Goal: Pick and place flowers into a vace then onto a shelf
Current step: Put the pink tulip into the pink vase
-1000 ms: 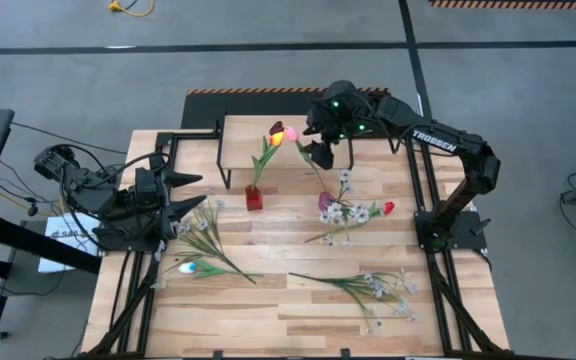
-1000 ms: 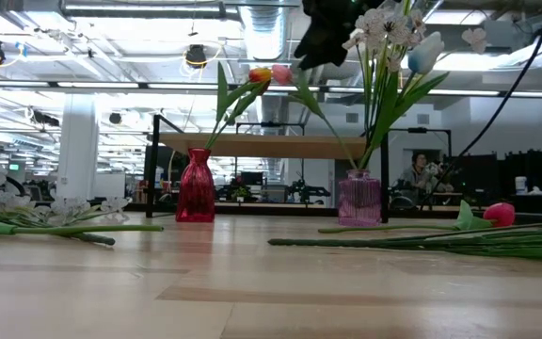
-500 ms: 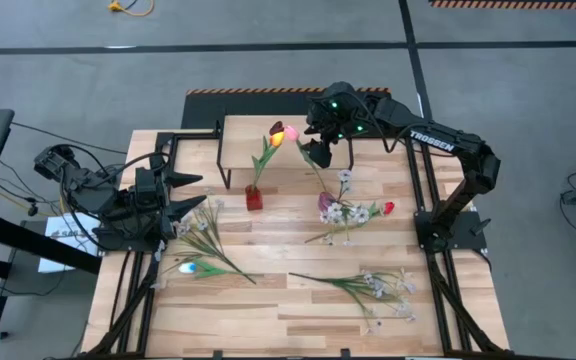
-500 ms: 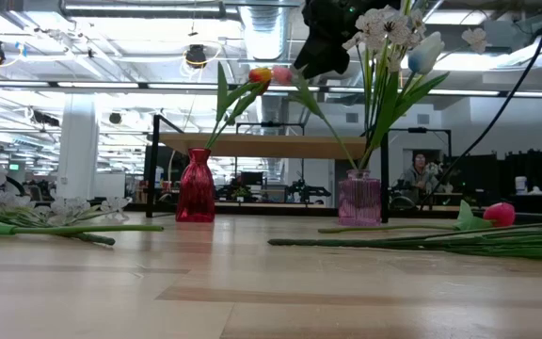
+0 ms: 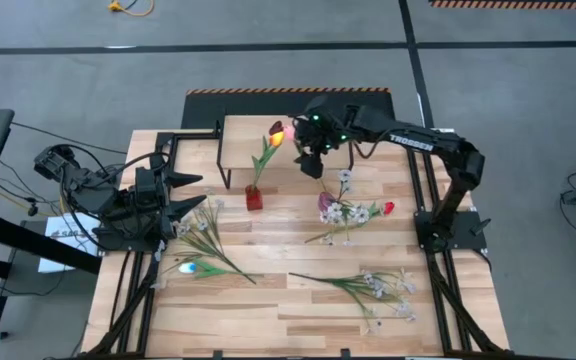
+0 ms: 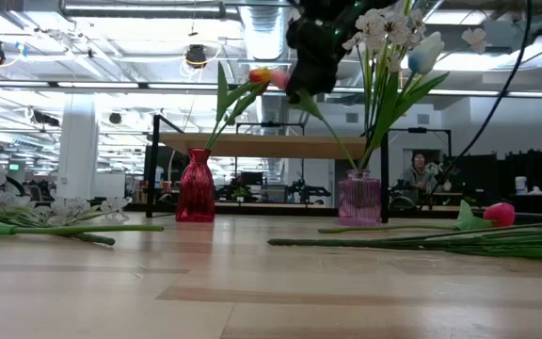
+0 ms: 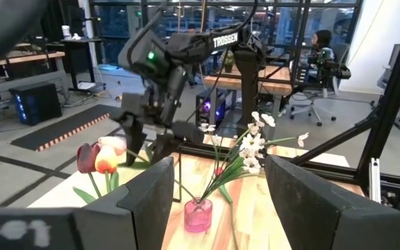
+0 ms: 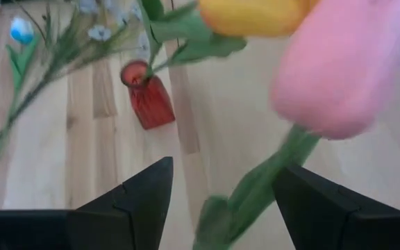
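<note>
A red vase (image 5: 254,198) holds a yellow-red tulip (image 5: 278,134) and a dark red one. A pink vase (image 6: 359,198) holds white sprays and a pink tulip (image 8: 342,69) that leans toward the red vase. My right gripper (image 8: 224,167) hangs open above the table in front of the shelf (image 6: 252,146), tilted down. The pink tulip's stem (image 8: 269,173) runs between its fingers, below the head, and I see no touch. My left gripper (image 5: 193,195) waits open and level at the table's left edge.
Loose flowers lie flat on the tabletop: white sprays (image 5: 203,235) and a pale blue tulip (image 5: 188,267) near the left, a red tulip (image 5: 388,208) beside the pink vase, and more sprays (image 5: 368,290) at the near right. Dark frame rails line both side edges.
My right gripper has come down and gone toward the table's left, up to the pink tulip's head, so that the stem now stands between its fingers. The vases and flowers have stayed in place.
</note>
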`<move>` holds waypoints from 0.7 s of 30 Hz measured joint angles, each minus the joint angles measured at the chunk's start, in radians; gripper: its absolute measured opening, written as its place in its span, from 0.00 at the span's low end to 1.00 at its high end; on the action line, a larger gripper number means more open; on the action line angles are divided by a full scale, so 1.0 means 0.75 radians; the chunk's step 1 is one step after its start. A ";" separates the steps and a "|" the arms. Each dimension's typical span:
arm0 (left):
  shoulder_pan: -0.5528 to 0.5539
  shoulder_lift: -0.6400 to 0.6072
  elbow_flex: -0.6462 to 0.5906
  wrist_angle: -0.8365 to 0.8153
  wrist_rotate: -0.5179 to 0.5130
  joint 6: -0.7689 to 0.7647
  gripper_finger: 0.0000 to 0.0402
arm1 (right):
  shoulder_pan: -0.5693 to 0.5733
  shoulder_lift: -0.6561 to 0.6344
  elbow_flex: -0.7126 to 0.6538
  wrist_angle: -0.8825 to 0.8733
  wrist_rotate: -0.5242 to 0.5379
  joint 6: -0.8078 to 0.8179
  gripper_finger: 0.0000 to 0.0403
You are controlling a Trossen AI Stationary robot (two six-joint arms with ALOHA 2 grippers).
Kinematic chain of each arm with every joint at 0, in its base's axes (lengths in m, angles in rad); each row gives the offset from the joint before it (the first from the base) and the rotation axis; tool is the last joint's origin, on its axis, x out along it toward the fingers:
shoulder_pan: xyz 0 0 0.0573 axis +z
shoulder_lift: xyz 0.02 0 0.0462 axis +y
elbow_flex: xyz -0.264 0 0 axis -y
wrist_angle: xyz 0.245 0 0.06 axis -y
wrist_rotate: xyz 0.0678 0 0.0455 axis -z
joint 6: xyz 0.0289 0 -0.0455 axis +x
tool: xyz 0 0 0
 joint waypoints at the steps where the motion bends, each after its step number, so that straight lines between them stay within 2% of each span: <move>1: 0.000 0.000 0.000 0.000 0.000 0.000 0.54 | 0.000 0.008 0.000 -0.004 0.000 -0.006 0.57; 7: 0.000 0.000 0.000 0.000 -0.001 -0.001 0.54 | -0.011 0.017 0.001 0.000 0.035 -0.009 0.52; 11: 0.000 0.000 0.000 0.000 -0.001 -0.001 0.54 | -0.019 0.007 0.001 -0.002 0.044 -0.007 0.44; 21: 0.000 0.000 0.000 0.000 -0.002 -0.001 0.54 | -0.015 -0.026 0.005 -0.093 0.073 -0.037 0.07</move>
